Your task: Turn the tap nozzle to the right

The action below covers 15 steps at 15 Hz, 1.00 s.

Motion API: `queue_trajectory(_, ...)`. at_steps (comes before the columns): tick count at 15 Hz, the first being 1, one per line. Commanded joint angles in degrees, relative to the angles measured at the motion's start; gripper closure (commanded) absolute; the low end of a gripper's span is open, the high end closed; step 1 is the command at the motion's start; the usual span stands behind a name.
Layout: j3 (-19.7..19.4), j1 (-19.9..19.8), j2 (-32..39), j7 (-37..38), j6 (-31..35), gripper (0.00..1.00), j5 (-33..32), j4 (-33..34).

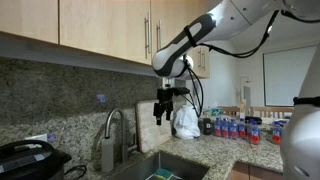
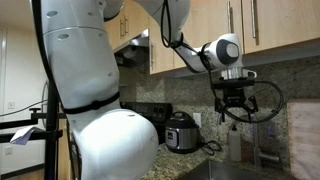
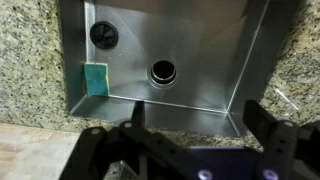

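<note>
A: Where's the task's thing?

B: We see the tall slim brushed-steel gooseneck tap nozzle [image 1: 113, 111] in an exterior view. It stands upright at the back edge of the stainless-steel sink basin [image 1: 150, 163], in front of the speckled granite backsplash [image 1: 60, 95], w/ its arch bending toward the basin.

A: Gripper?

B: The black Robotiq gripper [image 1: 164, 113] hangs in the air w/ fingers pointing down, off to one side of the nozzle and well apart from it, no contact. The jaws are spread wide. In the wrist view we see the dark fingers [image 3: 275, 135] far apart w/ nothing btw them.

A: Under it?

B: The wrist view looks into the basin. There's a round dark drain [image 3: 162, 71] near the middle and a small green sponge [image 3: 95, 78] against one wall.

A: Further out?

B: On the counter we spot a crumpled white plastic bag [image 1: 185, 122], then a row of small bottles [image 1: 235, 128] beside it. A black appliance [image 1: 25, 158] sits at the opp. end. Pale wooden cabinets [image 1: 100, 25] are overhead. In an exterior view we also see a round black-and-silver cooker [image 2: 183, 132] behind the robot's white body [image 2: 100, 130].
</note>
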Motion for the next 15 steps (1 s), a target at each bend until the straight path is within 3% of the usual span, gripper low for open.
queue_trajectory(1,0.6,-0.6,0.0,-0.2,-0.1,0.00,0.2,0.1)
queue_trajectory(10,0.6,-0.6,0.0,-0.2,-0.1,0.00,0.2,0.1)
queue_trajectory(15,-0.4,0.6,2.3,-8.2,3.2,0.00,1.8,-0.8)
